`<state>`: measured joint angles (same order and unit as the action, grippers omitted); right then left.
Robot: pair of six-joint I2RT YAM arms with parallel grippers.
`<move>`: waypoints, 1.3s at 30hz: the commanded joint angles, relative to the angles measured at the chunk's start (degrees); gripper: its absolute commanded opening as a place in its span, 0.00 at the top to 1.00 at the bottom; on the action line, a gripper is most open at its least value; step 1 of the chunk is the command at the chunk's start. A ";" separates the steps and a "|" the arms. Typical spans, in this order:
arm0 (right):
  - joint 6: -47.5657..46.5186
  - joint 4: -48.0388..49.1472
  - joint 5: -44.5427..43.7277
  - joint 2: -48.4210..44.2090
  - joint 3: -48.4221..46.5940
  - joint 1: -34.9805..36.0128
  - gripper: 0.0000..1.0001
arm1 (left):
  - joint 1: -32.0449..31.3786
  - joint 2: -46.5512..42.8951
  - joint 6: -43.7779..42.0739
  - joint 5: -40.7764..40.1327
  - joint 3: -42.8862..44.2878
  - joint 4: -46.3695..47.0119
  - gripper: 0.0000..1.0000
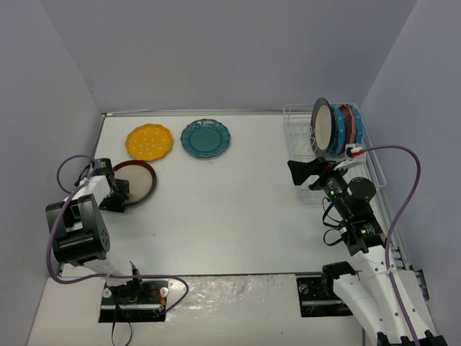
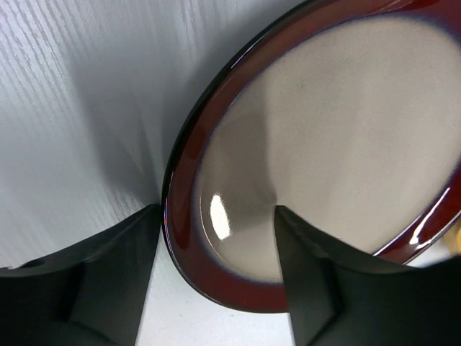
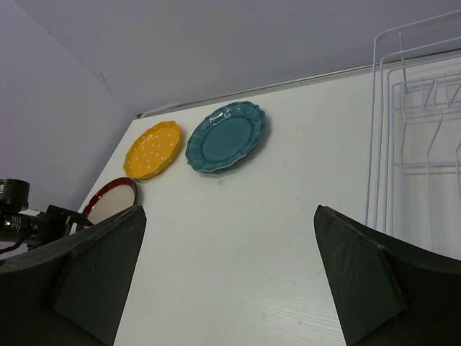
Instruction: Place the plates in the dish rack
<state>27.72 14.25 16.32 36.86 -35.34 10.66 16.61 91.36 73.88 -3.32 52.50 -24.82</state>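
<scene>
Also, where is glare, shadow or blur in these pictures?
Left wrist view: a white glare spot on the maroon-rimmed plate, with a shadow across its cream centre. Right wrist view: the teal plate is sharp, no glare. Top view: even light.

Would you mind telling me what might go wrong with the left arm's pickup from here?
The left pincer straddles only the glossy edge of the round cream plate with the maroon rim, so it may slip or tip out when lifted. The white wire dish rack already holds upright plates; adding another could knock them.
</scene>
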 commanded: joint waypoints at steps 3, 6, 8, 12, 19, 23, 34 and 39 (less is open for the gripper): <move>2.59 5.96 1.37 0.46 0.24 0.51 0.00 | 0.88 -1.68 1.86 1.03 -3.88 -0.05 0.57; 2.85 6.32 1.62 0.24 0.26 0.51 0.00 | 0.97 -2.29 1.37 1.46 -5.58 -0.12 0.72; 3.33 6.67 1.84 0.43 0.39 0.45 0.00 | 0.97 -4.04 1.18 1.88 -7.30 0.33 0.83; 4.81 7.74 3.70 1.12 0.80 0.51 0.00 | 0.97 -6.54 0.04 3.32 -10.48 1.27 1.00; 7.77 9.92 6.09 4.27 2.12 1.80 0.00 | -0.79 -13.11 -5.71 9.45 -14.96 1.94 1.00; 10.73 12.98 7.77 6.98 3.31 4.06 0.00 | -8.60 -17.10 -8.41 8.88 -15.64 0.64 1.00; 15.06 20.65 2.14 18.00 6.70 18.55 0.00 | -26.89 -23.33 -8.88 12.88 -21.59 9.09 1.00; 17.86 26.58 -0.31 26.93 8.51 23.26 0.00 | -31.74 -22.77 -7.69 17.02 -24.60 18.80 1.00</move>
<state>42.23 30.01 19.04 58.07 -27.33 31.05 -11.91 68.51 66.85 10.24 28.28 -13.72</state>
